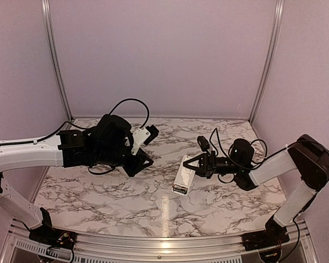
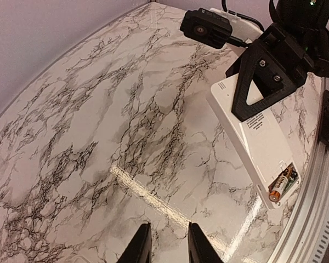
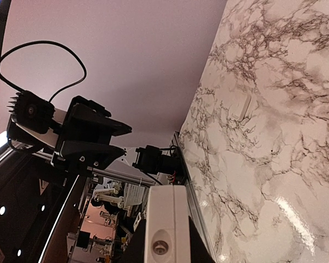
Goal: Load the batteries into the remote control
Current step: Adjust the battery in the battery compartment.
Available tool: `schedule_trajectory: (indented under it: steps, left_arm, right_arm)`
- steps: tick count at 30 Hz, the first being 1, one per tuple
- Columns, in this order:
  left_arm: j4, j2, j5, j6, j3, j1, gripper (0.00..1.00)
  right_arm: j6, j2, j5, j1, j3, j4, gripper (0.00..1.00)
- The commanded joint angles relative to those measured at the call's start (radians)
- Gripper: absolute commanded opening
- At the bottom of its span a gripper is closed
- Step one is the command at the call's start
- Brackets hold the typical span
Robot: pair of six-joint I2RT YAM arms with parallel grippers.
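The white remote control (image 1: 183,178) is held back side up above the marble table, slanted. In the left wrist view, the remote (image 2: 255,143) has its battery compartment open at the near end, and a dark battery with an orange end (image 2: 281,185) lies inside. My right gripper (image 1: 193,164) is shut on the far end of the remote, and it also shows in the left wrist view (image 2: 259,82). In the right wrist view the remote's end (image 3: 167,219) fills the gap between the fingers. My left gripper (image 2: 165,246) is open and empty above bare table, left of the remote. In the top view the left gripper (image 1: 143,162) is clear of the remote.
A small flat white piece (image 3: 240,107) lies on the marble in the right wrist view, apart from the remote. The aluminium rail (image 1: 164,241) runs along the table's near edge. Pale walls enclose the back and sides.
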State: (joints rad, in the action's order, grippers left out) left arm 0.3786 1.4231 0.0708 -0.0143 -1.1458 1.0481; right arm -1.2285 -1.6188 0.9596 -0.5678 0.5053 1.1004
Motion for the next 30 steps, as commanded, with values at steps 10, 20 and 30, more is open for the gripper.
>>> schedule_trajectory:
  steps: [10, 20, 30]
  left_arm:
    - [-0.023, 0.174, 0.305, -0.229, -0.109, 0.103, 0.22]
    - [0.011, 0.277, 0.328, -0.153, -0.194, 0.183, 0.18]
    - [0.042, 0.326, 0.339, -0.117, -0.237, 0.218, 0.13]
  right_arm:
    - [-0.007, 0.114, -0.189, 0.020, -0.014, -0.107, 0.00]
    - [0.004, 0.133, -0.213, 0.020, -0.010, -0.174, 0.00]
    - [-0.013, 0.132, -0.213, 0.020, -0.017, -0.143, 0.00]
